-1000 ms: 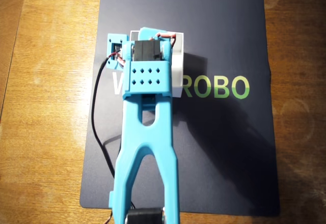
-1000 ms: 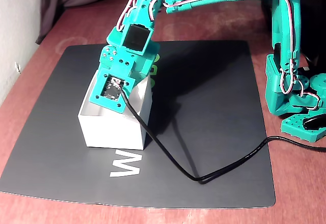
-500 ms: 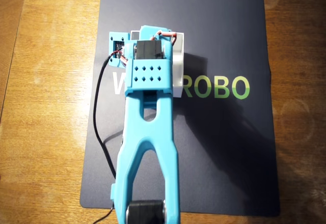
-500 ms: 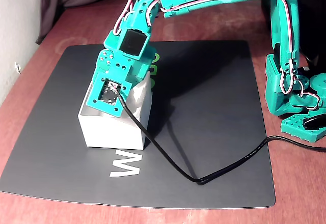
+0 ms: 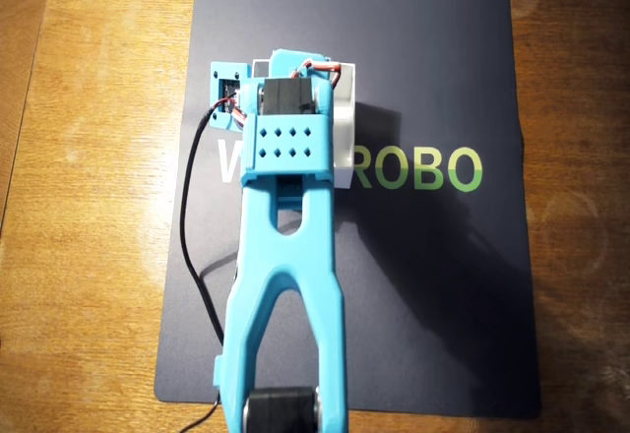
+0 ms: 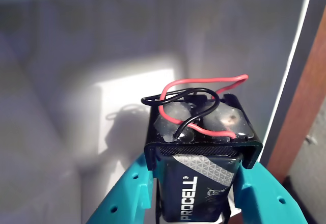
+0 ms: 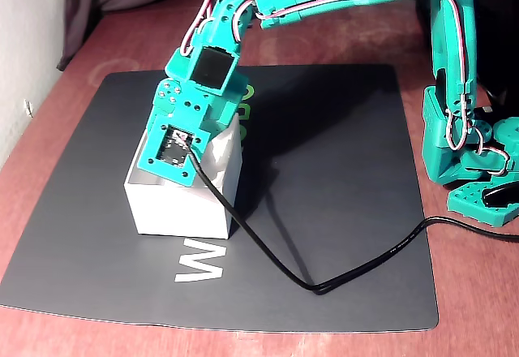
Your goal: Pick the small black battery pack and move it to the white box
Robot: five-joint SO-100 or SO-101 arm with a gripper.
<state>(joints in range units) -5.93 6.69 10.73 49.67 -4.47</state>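
Our claw [image 6: 196, 196] grips the battery pack [image 6: 201, 155] inside the white box [image 7: 174, 203], walls close around; it seems clear of the floor. Black cable [image 7: 324, 280] trails across the mat [image 7: 340, 170].

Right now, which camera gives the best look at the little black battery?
The wrist view: the battery pack fills the foreground between the gripper fingers, lettering and wires clear, inside the white box. In the overhead and fixed views the arm hides it.

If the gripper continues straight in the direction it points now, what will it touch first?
Most likely the inner floor of the white box. The gripper, shut on the battery pack, points down into the box, so the pack's wired end would probably meet it first; depth is unclear.
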